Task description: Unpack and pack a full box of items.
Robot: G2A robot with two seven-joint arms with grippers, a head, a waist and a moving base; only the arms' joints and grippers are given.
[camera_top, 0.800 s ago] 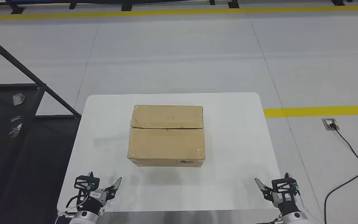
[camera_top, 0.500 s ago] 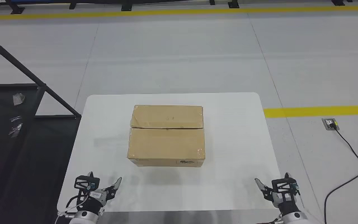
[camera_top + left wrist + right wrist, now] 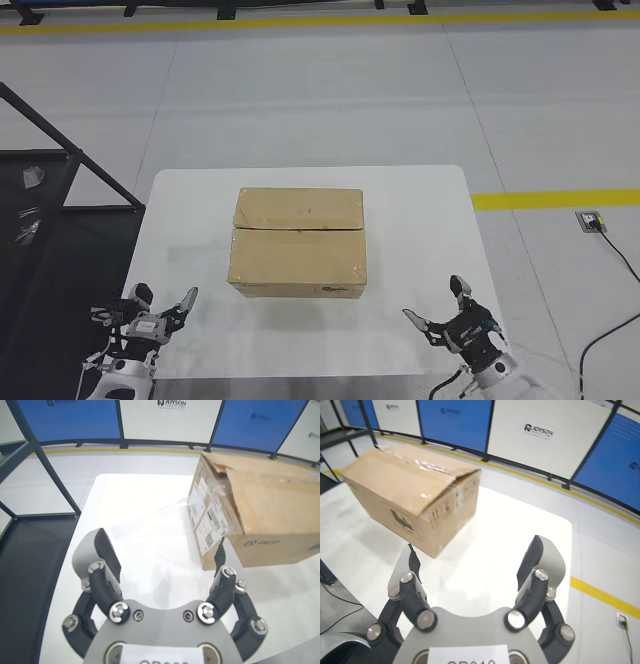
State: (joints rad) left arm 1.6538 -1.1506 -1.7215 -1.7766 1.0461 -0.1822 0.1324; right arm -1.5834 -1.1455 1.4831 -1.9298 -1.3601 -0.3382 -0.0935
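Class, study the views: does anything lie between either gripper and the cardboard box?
Nothing visible does. Only table surface lies between the left gripper and the closed box, and likewise between the right gripper and the box. Both grippers are open.

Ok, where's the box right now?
In the top view, the box sits closed at the middle of the table, ahead of and between the left pincer and the right pincer, touching neither.
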